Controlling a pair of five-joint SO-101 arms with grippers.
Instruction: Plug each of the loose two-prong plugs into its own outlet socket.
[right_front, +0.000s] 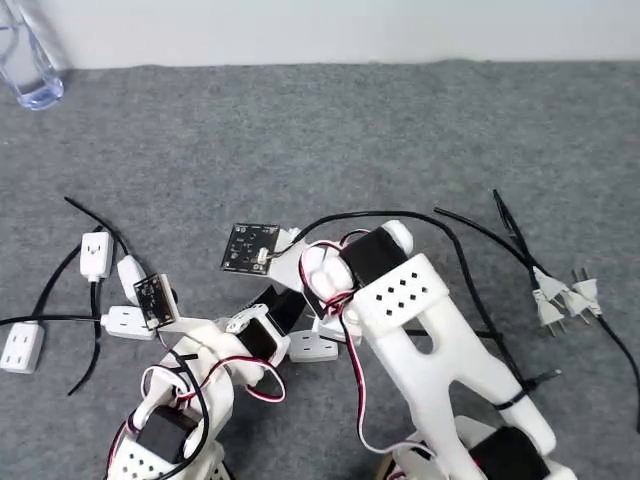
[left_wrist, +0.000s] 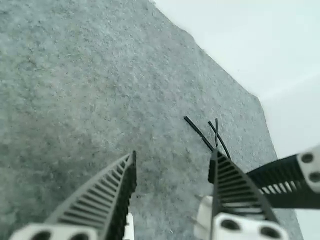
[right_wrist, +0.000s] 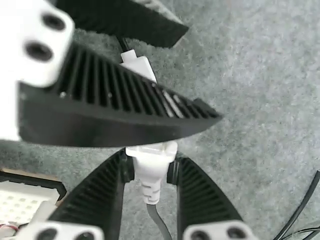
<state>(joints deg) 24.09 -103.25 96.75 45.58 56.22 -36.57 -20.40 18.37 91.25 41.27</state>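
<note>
White plug (right_wrist: 149, 176) sits clamped in the right tool (right_wrist: 149, 162); the left tool (left_wrist: 172, 159) gapes apart.

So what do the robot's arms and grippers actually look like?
White plastic shells on both arms, black motor blocks, loops of red, white and black wire. The left gripper and right gripper have black, ribbed, tapering fingers on white bases with screw holes.

Loose plugs (right_front: 549, 303) lie right — outlet sockets (right_front: 96, 255) left, well apart.
</note>
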